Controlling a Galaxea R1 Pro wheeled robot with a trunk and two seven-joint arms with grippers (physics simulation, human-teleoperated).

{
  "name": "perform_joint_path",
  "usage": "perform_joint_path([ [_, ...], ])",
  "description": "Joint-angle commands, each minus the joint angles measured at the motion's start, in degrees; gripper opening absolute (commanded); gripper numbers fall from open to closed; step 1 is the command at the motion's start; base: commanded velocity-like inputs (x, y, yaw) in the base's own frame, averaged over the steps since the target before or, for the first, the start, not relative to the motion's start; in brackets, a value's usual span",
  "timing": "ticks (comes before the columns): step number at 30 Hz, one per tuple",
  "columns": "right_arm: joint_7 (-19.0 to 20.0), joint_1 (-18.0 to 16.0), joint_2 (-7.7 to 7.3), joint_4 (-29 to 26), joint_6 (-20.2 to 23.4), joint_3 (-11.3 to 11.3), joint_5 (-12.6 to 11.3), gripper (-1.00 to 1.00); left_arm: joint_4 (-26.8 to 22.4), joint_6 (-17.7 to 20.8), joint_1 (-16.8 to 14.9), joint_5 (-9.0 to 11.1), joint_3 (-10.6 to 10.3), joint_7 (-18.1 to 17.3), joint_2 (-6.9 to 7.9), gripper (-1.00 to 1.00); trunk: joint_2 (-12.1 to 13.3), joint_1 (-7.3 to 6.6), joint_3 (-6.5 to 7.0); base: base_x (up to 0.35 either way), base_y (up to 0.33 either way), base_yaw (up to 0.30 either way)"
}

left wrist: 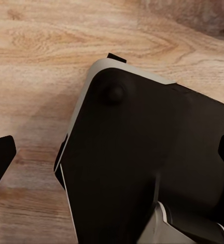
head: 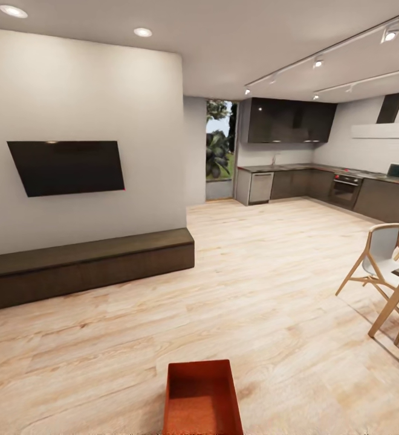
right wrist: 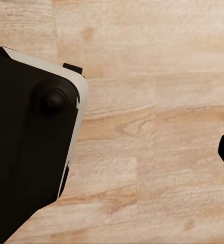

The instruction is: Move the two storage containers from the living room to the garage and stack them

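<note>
Storage container point(head: 203, 400), orange-red, open-topped: seen near, centre, low over the living room's wood plank floor point(head: 272, 284), probably carried on the robot's base point(left wrist: 142, 162) for transport. Gripper states cannot be told. Kitchen point(head: 320, 175) is seen far right.

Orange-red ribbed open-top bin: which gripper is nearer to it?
Cannot tell. The orange-red bin lies centred ahead; left gripper and right gripper both hang over wood floor beside the robot's black base.
</note>
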Motion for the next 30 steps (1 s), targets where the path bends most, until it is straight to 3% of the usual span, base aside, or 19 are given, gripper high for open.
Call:
perform_joint_path([
  [1, -0.23, -0.05, 0.03, 0.15, -0.23, 0.17, 0.18, 1.00, -0.03, -0.09, 0.00, -0.04, 0.13, 0.09, -0.02, 1.00, -0.07, 0.02, -0.15, 0.000, 0.000, -0.064],
  [30, -0.24, -0.07, 0.41, -0.46, 1.93, 1.09, 0.90, 1.00, -0.03, -0.09, 0.00, -0.17, 0.08, 0.09, 0.06, 1.00, -0.07, 0.02, -2.84, 0.000, 0.000, -0.016],
])
